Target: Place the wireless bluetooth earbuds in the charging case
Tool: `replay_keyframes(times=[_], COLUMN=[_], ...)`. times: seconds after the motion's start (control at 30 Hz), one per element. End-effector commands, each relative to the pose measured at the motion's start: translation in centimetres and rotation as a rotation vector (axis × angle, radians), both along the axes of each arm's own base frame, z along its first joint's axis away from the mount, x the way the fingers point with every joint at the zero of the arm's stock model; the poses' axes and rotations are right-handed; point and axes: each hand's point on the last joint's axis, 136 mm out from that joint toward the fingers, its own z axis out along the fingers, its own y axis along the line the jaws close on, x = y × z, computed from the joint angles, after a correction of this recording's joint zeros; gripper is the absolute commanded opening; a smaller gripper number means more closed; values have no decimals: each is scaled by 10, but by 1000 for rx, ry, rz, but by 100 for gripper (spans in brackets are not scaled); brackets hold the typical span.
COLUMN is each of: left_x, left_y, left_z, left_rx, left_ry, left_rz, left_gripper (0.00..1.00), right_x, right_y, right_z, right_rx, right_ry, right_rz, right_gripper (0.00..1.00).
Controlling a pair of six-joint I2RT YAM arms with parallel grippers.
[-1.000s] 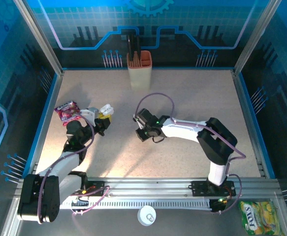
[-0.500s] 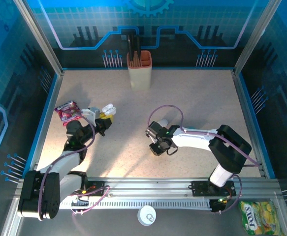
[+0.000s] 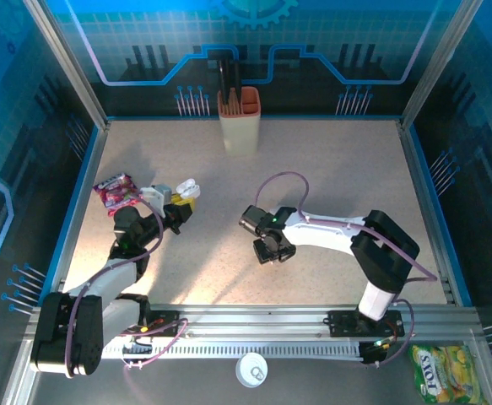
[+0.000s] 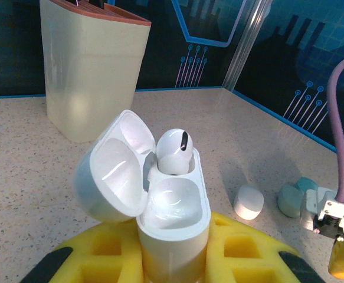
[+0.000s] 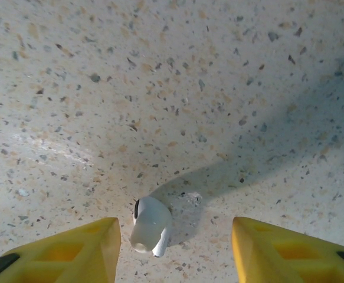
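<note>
Left hand (image 4: 172, 259) clasping open charging case (image 4: 173, 215), seated earbud (image 4: 174, 150), right hand (image 5: 174, 250) released around loose earbud (image 5: 150, 226)

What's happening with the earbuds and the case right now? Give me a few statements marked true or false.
1. The case has its lid open. True.
2. Both slots of the case are filled. False: the seated earbud fills one slot and the other is empty.
3. The loose earbud lies on the table. True.
4. The right gripper is shut on the loose earbud. False: its fingers stand apart, one on either side of it.
5. The left gripper holds the case. True.
</note>
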Motion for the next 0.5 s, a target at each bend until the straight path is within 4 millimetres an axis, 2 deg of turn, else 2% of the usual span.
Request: replay_keyframes(times=[0.0, 0.23, 0.47], left_x=[-2, -3, -1], left_y=[-2, -2, -3], left_z=[16, 14, 12], left_rx=[-14, -14, -16], left_ry=[-56, -47, -34], left_rz=[-22, -25, -28], left_gripper=[17, 18, 18], right_x=[-8, -10, -8], right_y=[-1, 12, 13], right_z=[-4, -14, -18], right_rx=[-51, -56, -61], right_ry=[34, 63, 58], right_rz=[-54, -38, -31], right_gripper=[50, 36, 34])
